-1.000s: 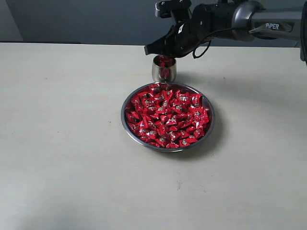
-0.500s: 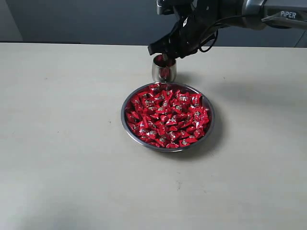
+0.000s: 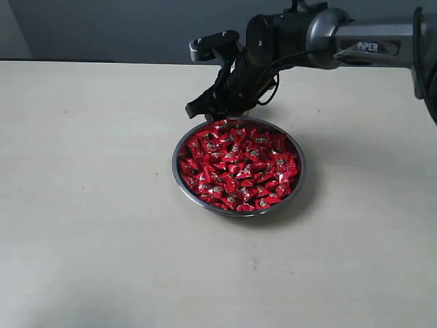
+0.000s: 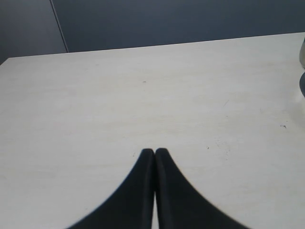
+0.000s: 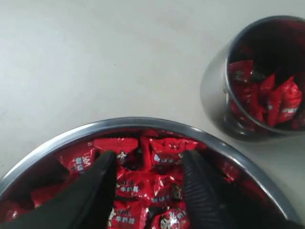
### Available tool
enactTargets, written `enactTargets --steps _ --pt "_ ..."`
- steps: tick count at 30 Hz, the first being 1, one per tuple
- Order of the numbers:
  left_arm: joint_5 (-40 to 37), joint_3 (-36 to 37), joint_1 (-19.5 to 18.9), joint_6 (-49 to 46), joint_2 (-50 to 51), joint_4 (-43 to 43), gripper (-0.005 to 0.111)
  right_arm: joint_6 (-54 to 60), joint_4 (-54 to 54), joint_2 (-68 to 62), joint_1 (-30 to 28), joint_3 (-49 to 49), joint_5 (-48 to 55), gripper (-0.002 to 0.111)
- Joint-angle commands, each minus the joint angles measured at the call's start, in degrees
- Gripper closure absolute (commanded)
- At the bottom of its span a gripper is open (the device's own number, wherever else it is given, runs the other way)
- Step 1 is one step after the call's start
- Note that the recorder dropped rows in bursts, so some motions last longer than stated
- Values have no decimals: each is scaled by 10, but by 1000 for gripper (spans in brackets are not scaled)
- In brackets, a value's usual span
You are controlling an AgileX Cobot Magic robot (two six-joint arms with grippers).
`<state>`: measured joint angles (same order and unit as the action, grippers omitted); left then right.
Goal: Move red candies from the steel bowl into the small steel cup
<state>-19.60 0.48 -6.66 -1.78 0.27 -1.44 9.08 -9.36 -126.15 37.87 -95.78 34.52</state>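
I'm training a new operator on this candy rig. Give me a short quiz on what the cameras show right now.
1. True or false: the right gripper hangs open over the red candies in the steel bowl.
2. What does the small steel cup hold? A) nothing B) a few red candies C) water
3. Fill in: the left gripper, over the bare table, is ____.
Key: 1 true; 2 B; 3 shut.
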Motion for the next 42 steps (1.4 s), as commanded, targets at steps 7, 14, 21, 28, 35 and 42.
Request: enactTargets --steps 7,14,21,28,35,42 --pt "3 -5 5 1 -3 -1 106 -1 3 -43 1 2 -49 66" --pt "3 -5 5 1 -3 -1 106 -20 23 -43 1 2 -48 108" --pt "3 -5 5 1 -3 -1 106 -24 35 -24 1 1 -16 108" --pt "3 -5 5 1 -3 -1 106 -24 35 33 1 1 7 108" --pt "3 -5 5 1 -3 -1 106 -28 65 73 1 1 -27 108" --pt "3 -5 5 1 -3 -1 106 -66 64 55 -22 1 -116 108"
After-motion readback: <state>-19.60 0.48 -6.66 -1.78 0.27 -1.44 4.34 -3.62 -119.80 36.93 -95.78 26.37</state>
